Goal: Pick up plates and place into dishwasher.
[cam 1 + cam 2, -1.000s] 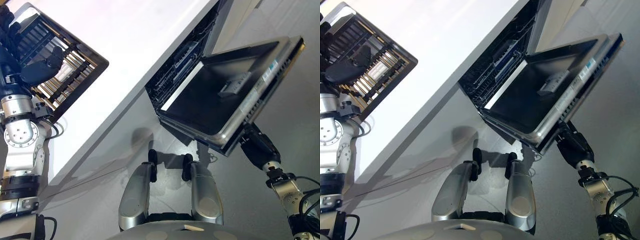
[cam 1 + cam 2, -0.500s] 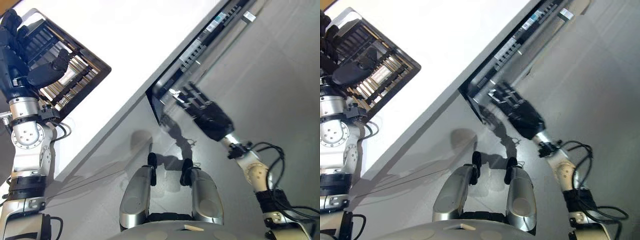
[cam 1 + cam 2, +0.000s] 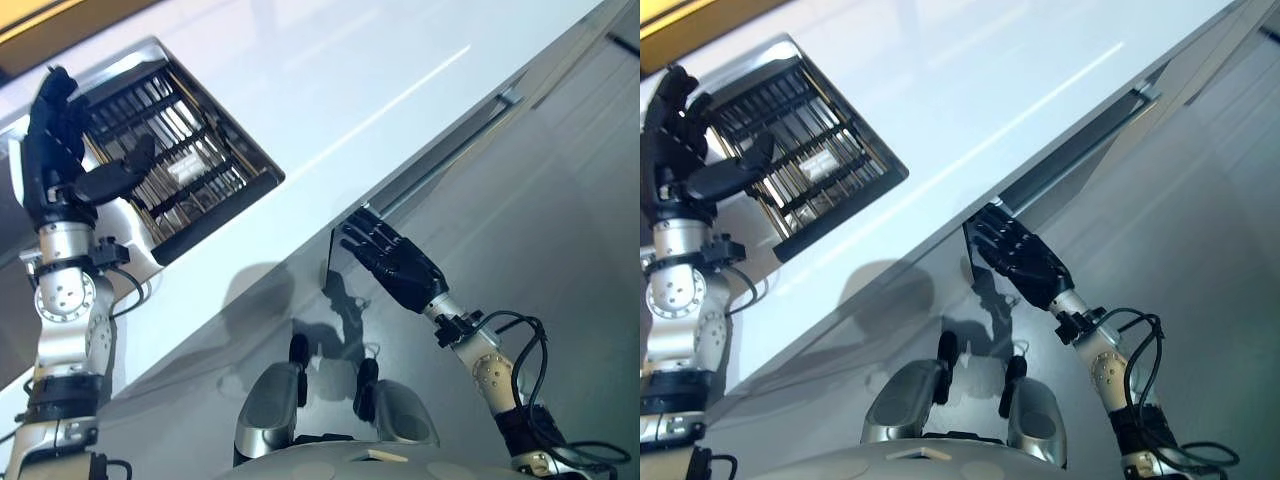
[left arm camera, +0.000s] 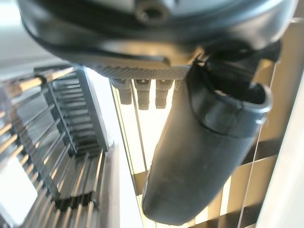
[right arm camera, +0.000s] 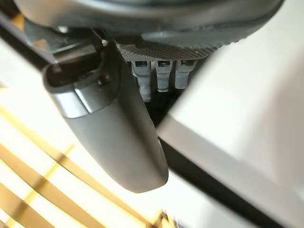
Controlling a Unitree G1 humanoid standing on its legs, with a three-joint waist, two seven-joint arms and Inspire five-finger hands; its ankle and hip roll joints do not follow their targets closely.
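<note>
Right hand (image 3: 395, 262) — flat against dishwasher door (image 3: 470, 115)

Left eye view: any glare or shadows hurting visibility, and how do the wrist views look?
Left eye view: a bright streak glares across the glossy white countertop; shadow pools under its edge. Left wrist view: the dark left hand looms blurred, backlit. Right wrist view: the dark right hand looks equally soft.

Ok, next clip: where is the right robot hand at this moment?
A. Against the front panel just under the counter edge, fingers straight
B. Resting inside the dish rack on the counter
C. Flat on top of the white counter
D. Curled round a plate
A. The right robot hand has its straight fingers against the grey front panel just below the white counter; it holds no plate, and the dish rack lies by the left robot hand.
</note>
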